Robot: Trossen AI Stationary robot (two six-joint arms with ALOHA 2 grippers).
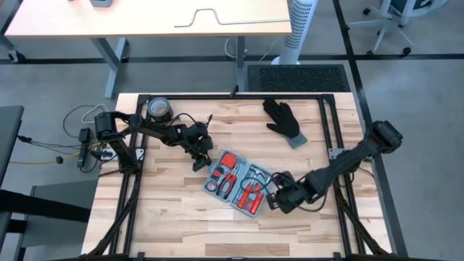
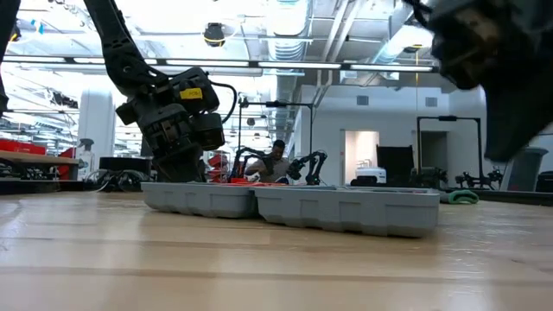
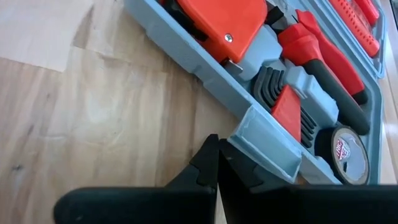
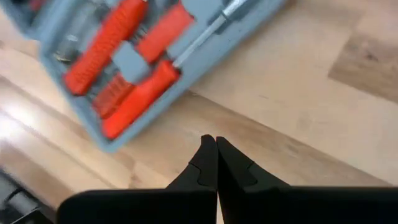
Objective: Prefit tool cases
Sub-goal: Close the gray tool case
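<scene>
L gripper (image 1: 199, 161): fingers pressed together, tips meeting, nothing between them. Sits low at the table, just beside the case's left end; its wrist view shows the tips at a small raised tab on the case rim. Prob. placed to nudge or steady that end, not to grasp.

R gripper (image 1: 279, 201): fingers likewise closed tip to tip, empty. Low over bare wood just off the case's right end, nearer the front edge. Prob. bracing or squaring from the opposite side, so the case is bracketed by both arms.

Tool case (image 1: 238, 183): blue-grey, lying open and flat, both halves down, approx. table centre, skewed diagonally to the table edges. Low view shows two shallow trays side by side, bottoms on the wood. Contents: red-handled tools seated in grey recesses, incl. pliers, hex keys, small tape measure.

Table (image 1: 174, 217): light wood slats, black frame.

Black glove (image 1: 284, 120): toward back right corner, well apart from case. Not in play.

Tape roll (image 1: 157, 110): back left corner, beside L arm base. Not in play.

Judgement: tools look seated already; case not yet folded shut.
</scene>
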